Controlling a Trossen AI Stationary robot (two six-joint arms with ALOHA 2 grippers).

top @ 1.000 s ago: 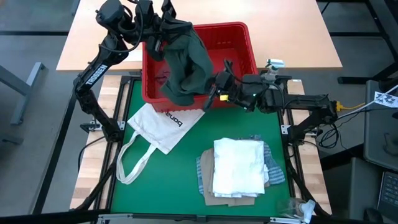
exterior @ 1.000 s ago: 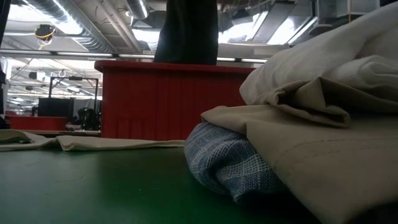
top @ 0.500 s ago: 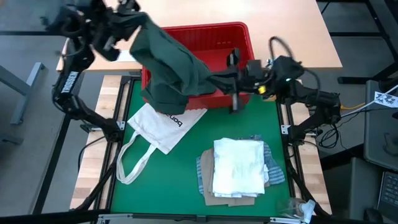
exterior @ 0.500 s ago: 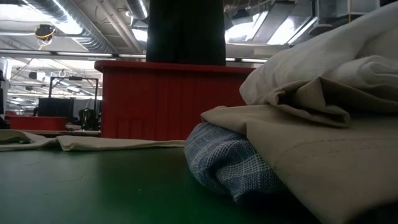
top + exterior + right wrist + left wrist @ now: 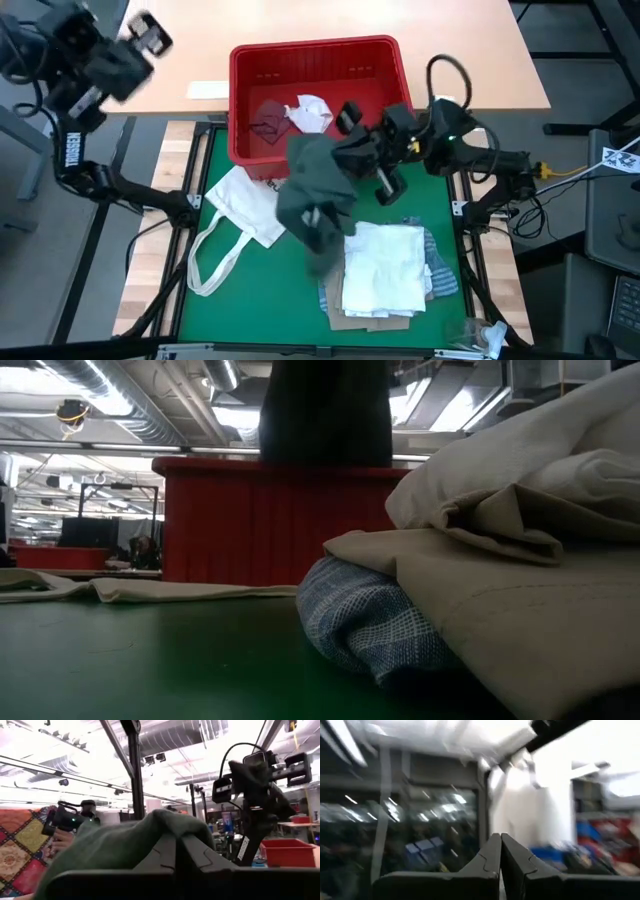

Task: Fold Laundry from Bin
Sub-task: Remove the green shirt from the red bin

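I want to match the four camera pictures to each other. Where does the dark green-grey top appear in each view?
High view: the dark green-grey top hangs from the right gripper, in front of the red bin.
Low view: dark shape above the bin's wall.
Left wrist view: not in it.
Right wrist view: draped over the gripper's fingers.
Shared landmark: the red bin.

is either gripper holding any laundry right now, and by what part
The right gripper is shut on the dark green top, gripping an upper edge so it hangs over the table. The left gripper is shut and holds nothing.
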